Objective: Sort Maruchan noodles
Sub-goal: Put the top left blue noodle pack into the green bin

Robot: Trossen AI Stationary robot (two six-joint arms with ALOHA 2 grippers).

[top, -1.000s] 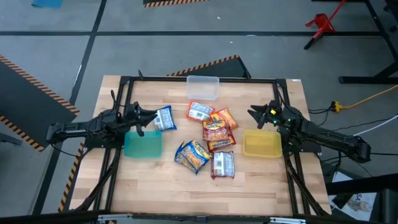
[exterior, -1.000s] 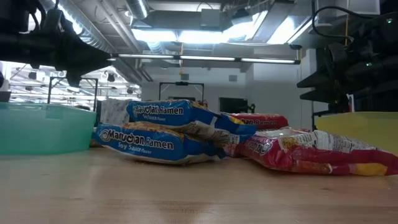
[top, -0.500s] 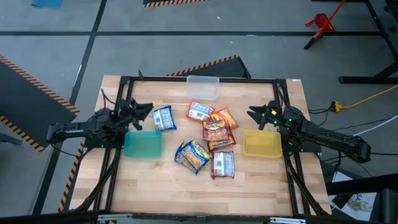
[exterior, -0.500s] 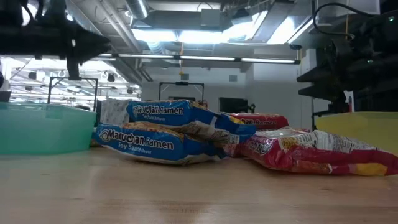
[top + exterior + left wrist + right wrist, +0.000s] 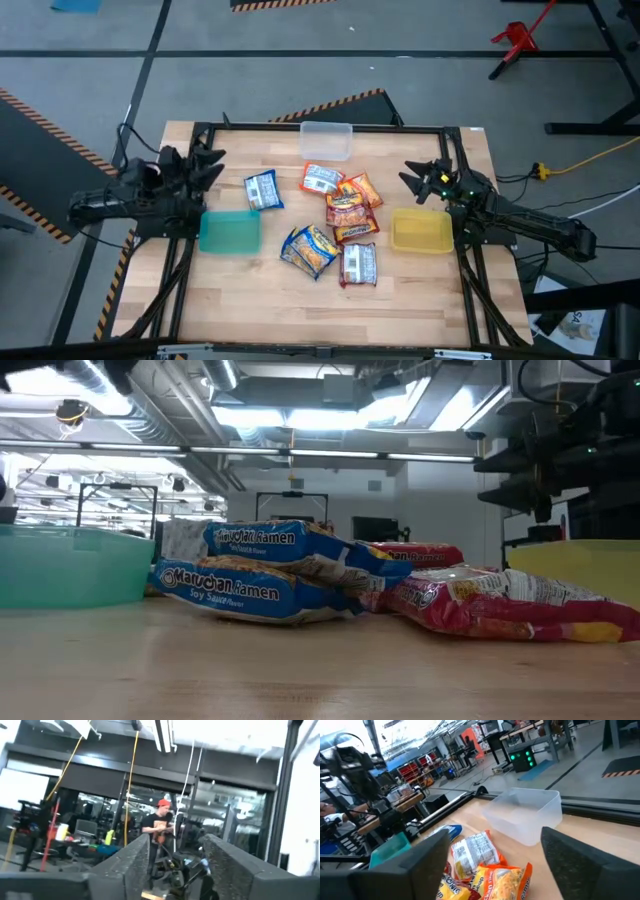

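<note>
Several Maruchan noodle packets lie flat mid-table: a blue-white one [image 5: 263, 189] nearest the left arm, another [image 5: 322, 179], orange-red ones [image 5: 350, 210], a blue-yellow pair [image 5: 310, 248] and a red-white one [image 5: 358, 264]. My left gripper [image 5: 210, 162] is open and raised, pointing upward over the table's left part, beyond the teal bin [image 5: 229, 231]; its wrist view [image 5: 175, 845] shows only the room. My right gripper [image 5: 408, 180] stands open and level beyond the yellow bin [image 5: 421, 230], facing the packets [image 5: 472, 851] with nothing between its fingers.
A clear bin [image 5: 326, 140] rests at the table's far edge in the middle. A black frame [image 5: 320, 127] runs around the tabletop. A person [image 5: 159, 825] stands in the room beyond the table. Bare wood [image 5: 300, 310] lies along the near edge.
My left gripper has risen, drawn back toward the table's left edge, tipped its fingers upward and opened. My right gripper has stayed in place and opened. The packets and bins have not moved.
</note>
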